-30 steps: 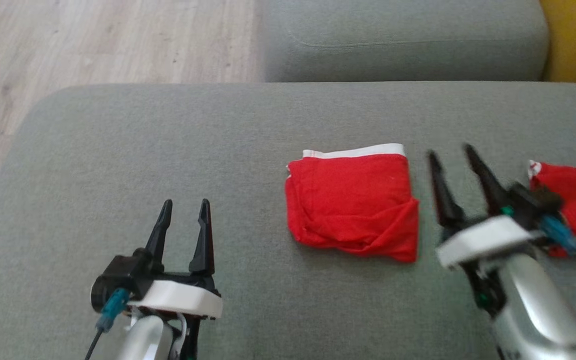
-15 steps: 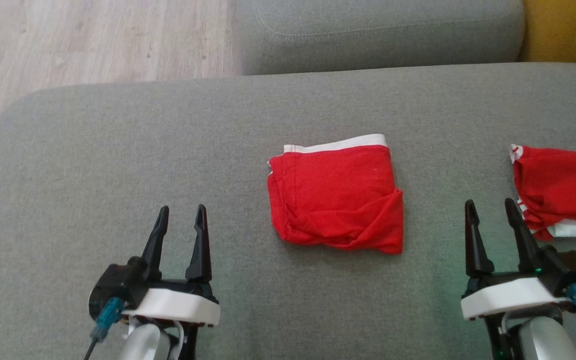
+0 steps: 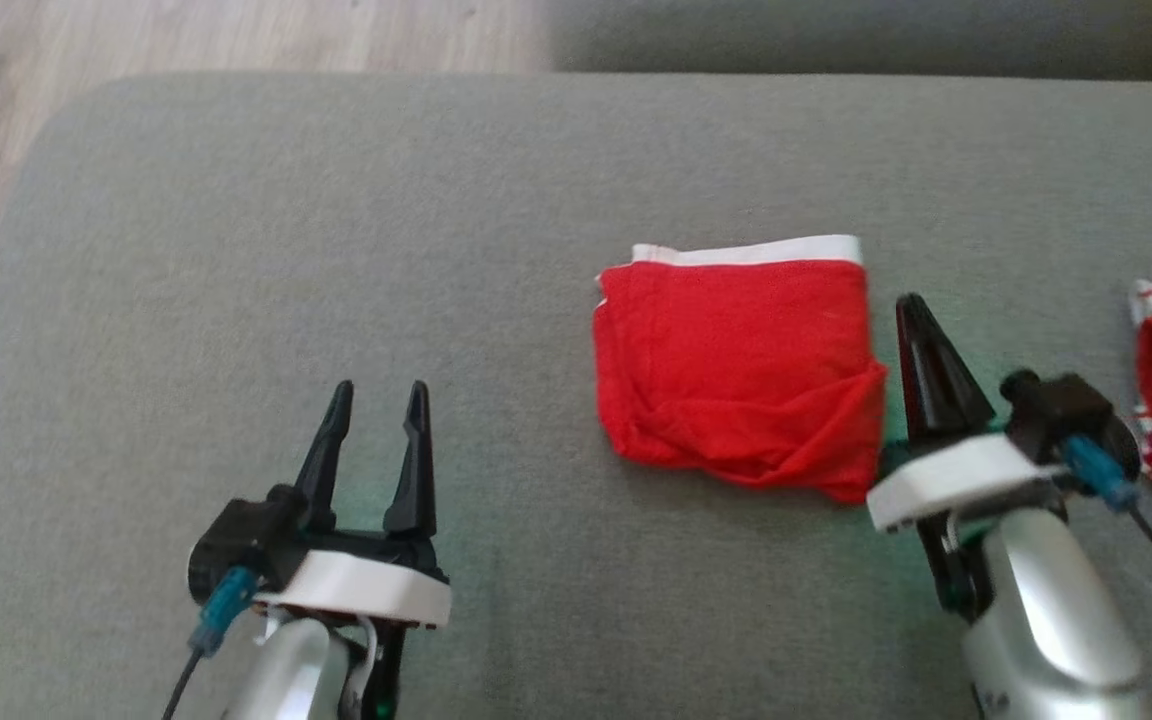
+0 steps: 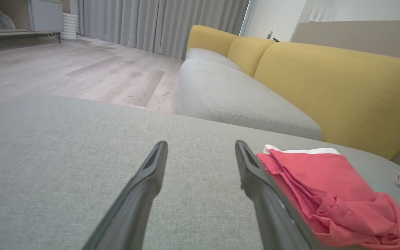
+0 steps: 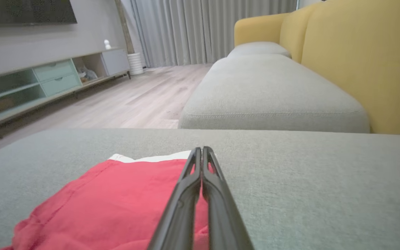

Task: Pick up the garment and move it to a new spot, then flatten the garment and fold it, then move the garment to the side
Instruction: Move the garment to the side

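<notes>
Fold looks done, garment (image 3: 736,360) flat on sofa cushion (image 3: 336,230), move-aside step likely next: right gripper (image 3: 911,305) fingers pressed together, empty, just beside its right edge, left gripper (image 3: 379,392) fingers spread, empty, well left; grab must catch all layers.

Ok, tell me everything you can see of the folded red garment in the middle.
The red garment looks like soft knit cloth, folded into a rough square with a white waistband along its far edge and bunched wrinkles at its near right corner. It lies on the grey cushion. The right gripper, jaws shut, sits at its right edge; contact unclear.
</notes>
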